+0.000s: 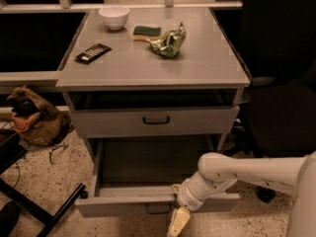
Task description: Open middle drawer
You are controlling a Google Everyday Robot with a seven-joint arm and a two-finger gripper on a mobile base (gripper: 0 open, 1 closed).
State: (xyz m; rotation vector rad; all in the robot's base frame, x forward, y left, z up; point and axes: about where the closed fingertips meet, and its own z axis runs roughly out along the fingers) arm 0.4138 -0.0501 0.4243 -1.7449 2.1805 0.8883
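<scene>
The middle drawer [123,205] is pulled far out of the grey cabinet. Its empty inside shows, and its grey front with a small black bar handle [158,211] sits low, near the floor. My gripper [177,222] hangs from the white arm [247,169] just in front of that drawer front, right of the handle and pointing down. The top drawer [156,121] with its own black handle sits above, out a little. The bottom drawer is hidden under the open one.
On the cabinet top [197,68] lie a white bowl [114,17], a green sponge [146,32], a crumpled green bag [169,42] and a black remote [93,53]. A brown bag [32,117] lies on the floor at left. A black chair [281,83] stands at right.
</scene>
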